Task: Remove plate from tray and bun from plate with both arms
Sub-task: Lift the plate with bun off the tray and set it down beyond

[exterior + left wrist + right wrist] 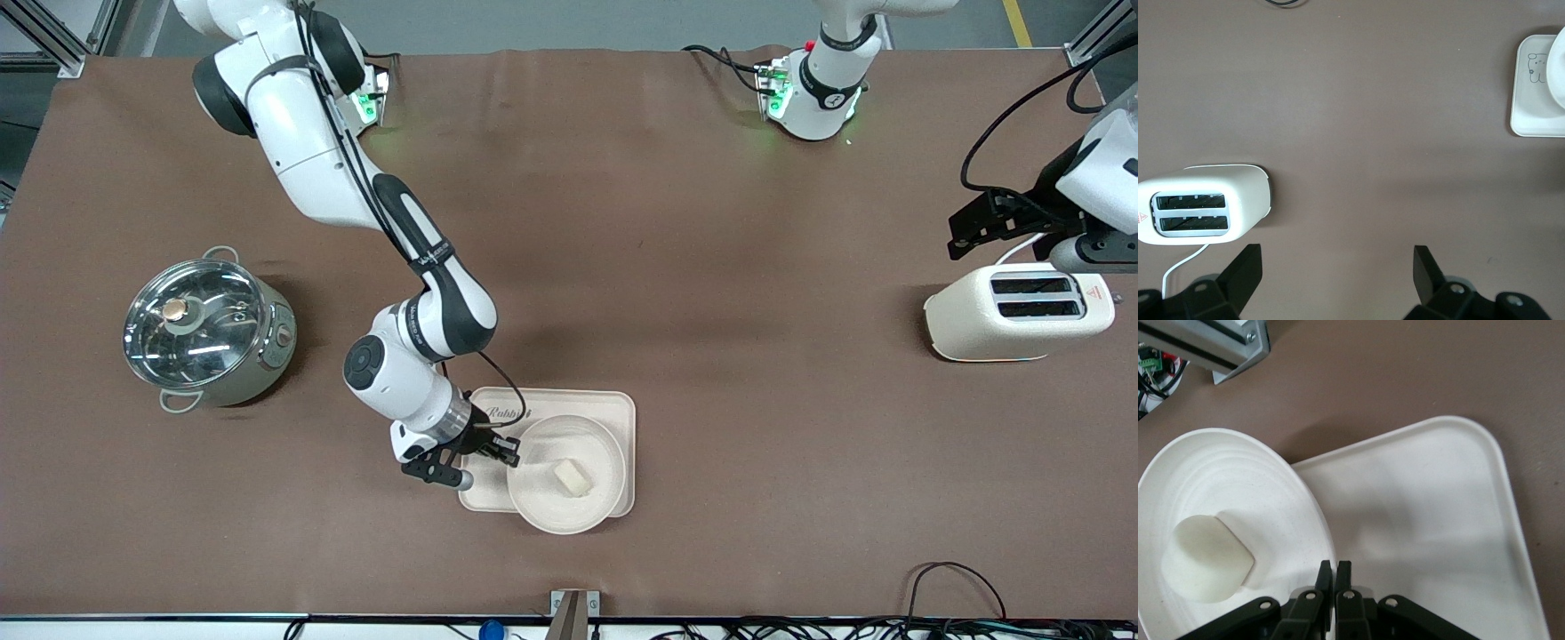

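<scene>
Front view: lowest in frame, one round plate (566, 487) held by the right gripper just above one rectangular tray (622, 418), its near rim overhanging the tray's edge. One bun (573, 477) lying in the plate, just beside the right gripper (503, 452) toward the left arm's end. Right arm (391, 231) reaching down across the table from its base, elbow bent, wrist tilted low over the tray's end nearest the pot. Fingers pressed together on the plate's rim. One lidded steel pot (206, 333) well apart from that gripper, toward the right arm's end of the table. One white toaster (1018, 311) with two slots directly under the left gripper (969, 233), which hangs above it while that arm waits at the table's edge. Two arms, two green-lit bases.

Left wrist view: left gripper's fingers (1245, 270) spread wide, holding nothing, brown table (1371, 133) between them. Toaster (1201, 207) just beside one finger; tray (1531, 100) with its animal drawing and a sliver of the plate (1558, 73) well apart.

Right wrist view: right gripper (1334, 577) closed on the plate's (1231, 473) rim where it overlaps the tray (1425, 520). Bun (1205, 557) inside the plate, near the fingertips, not touching.
</scene>
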`<action>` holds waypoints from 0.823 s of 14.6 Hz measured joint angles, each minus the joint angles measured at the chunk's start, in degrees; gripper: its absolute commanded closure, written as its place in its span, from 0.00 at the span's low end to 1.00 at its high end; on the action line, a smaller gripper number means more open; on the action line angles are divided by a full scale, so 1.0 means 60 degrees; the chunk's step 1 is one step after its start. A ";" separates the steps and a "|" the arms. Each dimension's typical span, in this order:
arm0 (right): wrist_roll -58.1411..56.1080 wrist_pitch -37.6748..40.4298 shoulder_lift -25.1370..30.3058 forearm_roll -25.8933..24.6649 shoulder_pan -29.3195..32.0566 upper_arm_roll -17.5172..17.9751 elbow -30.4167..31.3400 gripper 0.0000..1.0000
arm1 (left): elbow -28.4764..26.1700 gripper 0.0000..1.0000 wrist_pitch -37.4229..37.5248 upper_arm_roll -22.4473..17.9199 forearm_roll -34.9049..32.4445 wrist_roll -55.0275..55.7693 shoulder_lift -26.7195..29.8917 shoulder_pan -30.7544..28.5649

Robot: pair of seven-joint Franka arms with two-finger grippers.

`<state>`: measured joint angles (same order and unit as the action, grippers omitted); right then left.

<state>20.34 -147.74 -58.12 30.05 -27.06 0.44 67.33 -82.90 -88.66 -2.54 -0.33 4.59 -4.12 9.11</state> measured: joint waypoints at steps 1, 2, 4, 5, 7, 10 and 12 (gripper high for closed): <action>-0.0001 0.0037 0.0014 -0.0001 -0.0124 0.0009 0.0016 0.99 | 0.0000 0.00 0.0000 0.0001 0.0000 0.0000 0.0000 0.0000; -0.0001 0.0047 0.0066 -0.0001 -0.0296 0.0014 0.0079 0.99 | 0.0000 0.00 0.0000 0.0002 0.0000 0.0000 0.0000 0.0001; 0.0001 0.0075 0.0359 -0.0001 -0.0643 0.0016 0.0436 0.99 | 0.0001 0.00 0.0000 0.0005 0.0000 0.0000 0.0000 0.0002; 0.0001 0.0174 0.0609 -0.0001 -0.0760 0.0014 0.0715 0.99 | 0.0001 0.00 0.0000 0.0006 0.0000 0.0000 0.0000 0.0002; -0.0075 0.0505 0.1308 -0.0006 -0.0879 0.0012 0.1450 0.99 | 0.0004 0.00 0.0001 0.0009 0.0000 0.0000 0.0000 0.0002; -0.0701 0.0946 0.2871 -0.0008 -0.0887 -0.0009 0.3380 1.00 | 0.0007 0.00 0.0001 0.0014 0.0000 0.0000 0.0000 0.0003; -0.1045 0.0960 0.3915 -0.0008 -0.0891 -0.0006 0.4926 1.00 | 0.0007 0.00 0.0011 0.0017 0.0000 0.0000 0.0000 0.0003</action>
<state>14.07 -141.98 -34.63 29.99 -32.40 0.40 96.88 -82.86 -88.60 -2.43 -0.33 4.59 -4.12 9.13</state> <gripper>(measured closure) 0.956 0.000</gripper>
